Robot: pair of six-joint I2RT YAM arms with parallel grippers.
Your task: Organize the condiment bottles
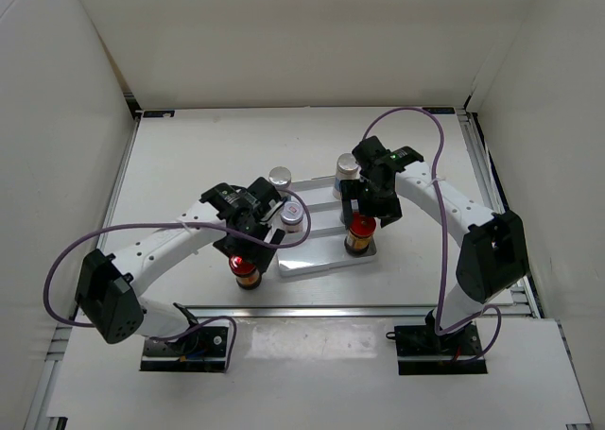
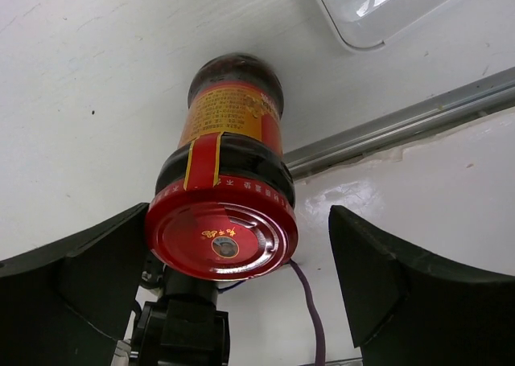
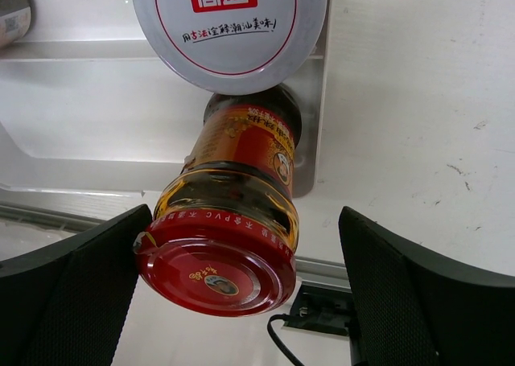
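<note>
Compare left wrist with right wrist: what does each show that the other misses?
Left wrist only: the off-tray red-capped jar standing on the table, apart from the tray corner, inside the open left gripper.
Right wrist only: the on-tray red-capped jar at a tray corner, inside the open right gripper; a printed round cap right behind it; another jar cut off at top left.
Both: one red-capped brown jar between wide-open jaws, and part of the white tray.

Red-capped jar (image 2: pixel 233 141) stands between the left gripper's (image 2: pixel 240 237) wide-spread fingers — tray (image 2: pixel 378 12) corner beyond.
</note>
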